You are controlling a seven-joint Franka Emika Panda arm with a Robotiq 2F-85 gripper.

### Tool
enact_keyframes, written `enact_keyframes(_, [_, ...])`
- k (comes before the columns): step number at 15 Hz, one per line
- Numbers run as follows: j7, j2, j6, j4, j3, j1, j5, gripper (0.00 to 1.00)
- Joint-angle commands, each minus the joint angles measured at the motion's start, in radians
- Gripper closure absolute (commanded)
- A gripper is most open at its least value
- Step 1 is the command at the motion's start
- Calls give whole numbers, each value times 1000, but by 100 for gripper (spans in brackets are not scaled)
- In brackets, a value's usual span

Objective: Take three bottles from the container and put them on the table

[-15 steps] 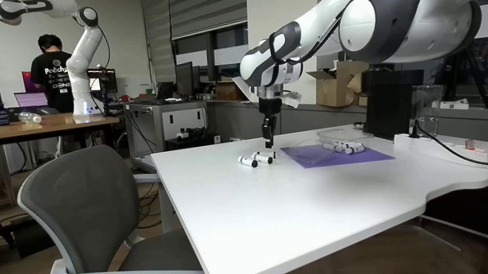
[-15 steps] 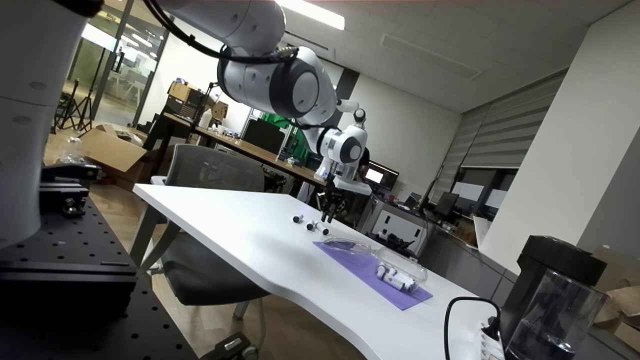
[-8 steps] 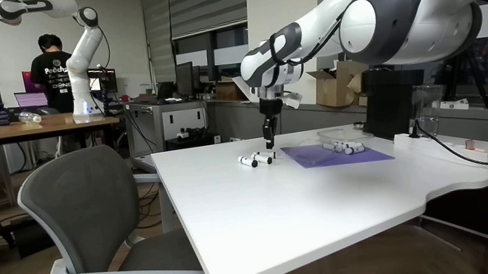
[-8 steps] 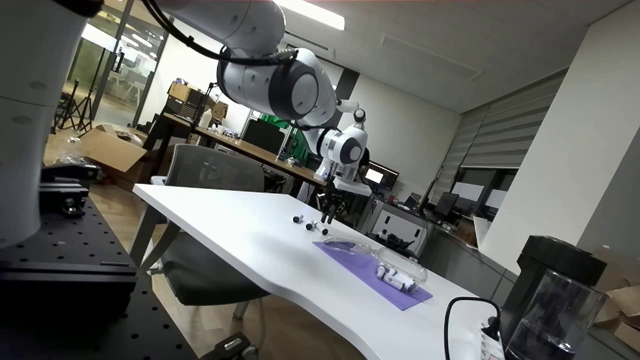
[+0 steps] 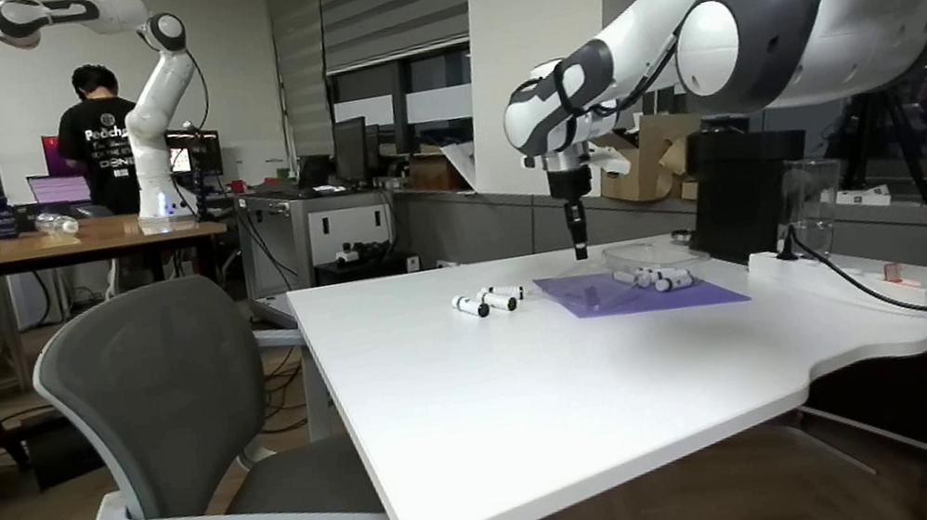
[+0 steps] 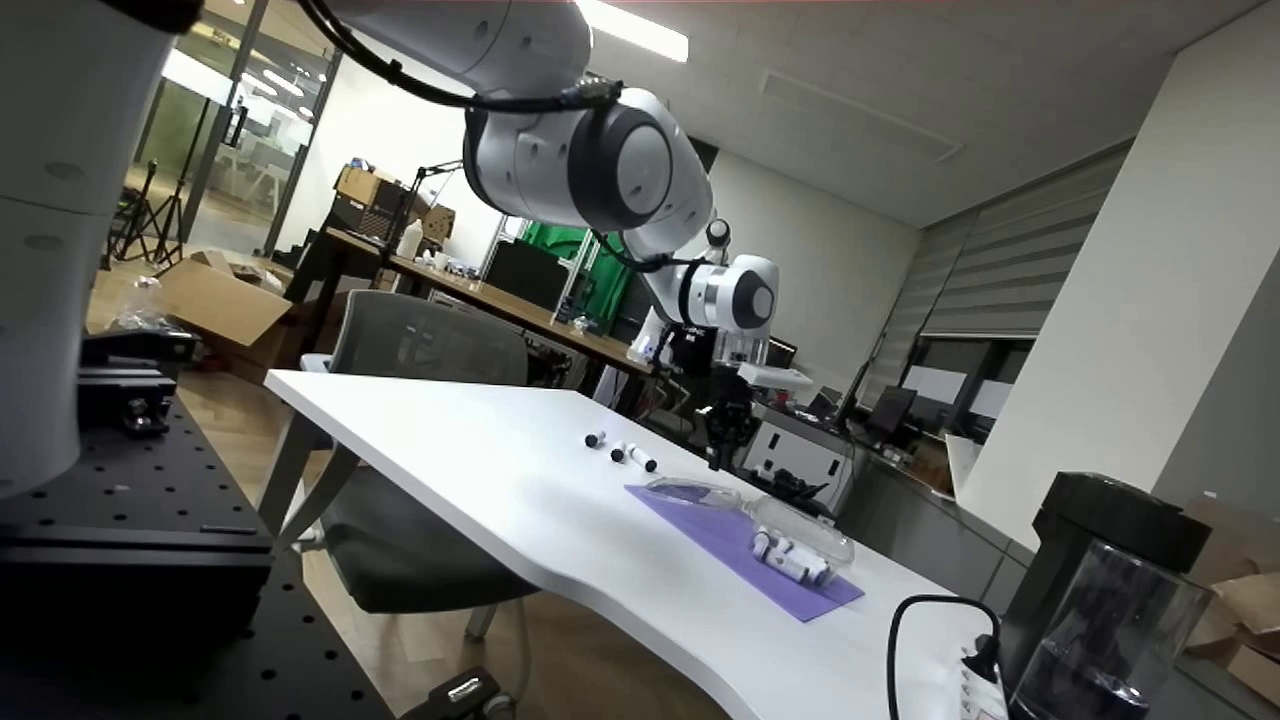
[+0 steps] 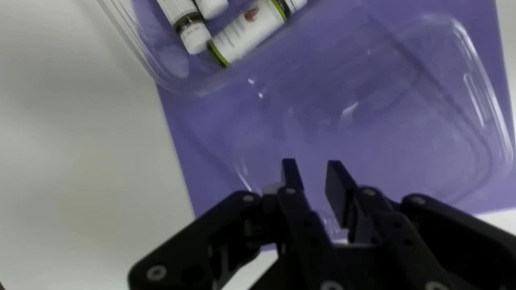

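Going by how things lie, the count asked for looks met: three small bottles (image 5: 497, 300) rest on their sides on the white bench (image 5: 546, 416), beside the purple sheet (image 6: 705, 525) and not on it. Two of them are so near each other that I cannot tell whether they touch. The container (image 7: 143, 60) sits partly on the sheet and partly past its edge, with other bottles (image 7: 248, 30) in it; the task likely leaves those there. A second clear tray (image 7: 485, 94), perhaps the lid, lies on the sheet too. The end effector (image 7: 311, 162) hangs above the bench by the sheet, released, its jaws apart with nothing between them. Probably all that is left is moving it away from the sheet.
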Motion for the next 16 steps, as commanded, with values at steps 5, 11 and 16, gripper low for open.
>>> enact_keyframes(5, [-319,-21,58,-19,-64,-113,-90,94])
enact_keyframes(11, [-353,-11,96,-31,-68,-139,-87,43])
enact_keyframes(16, [-332,6,114,-24,-69,-142,-83,8])
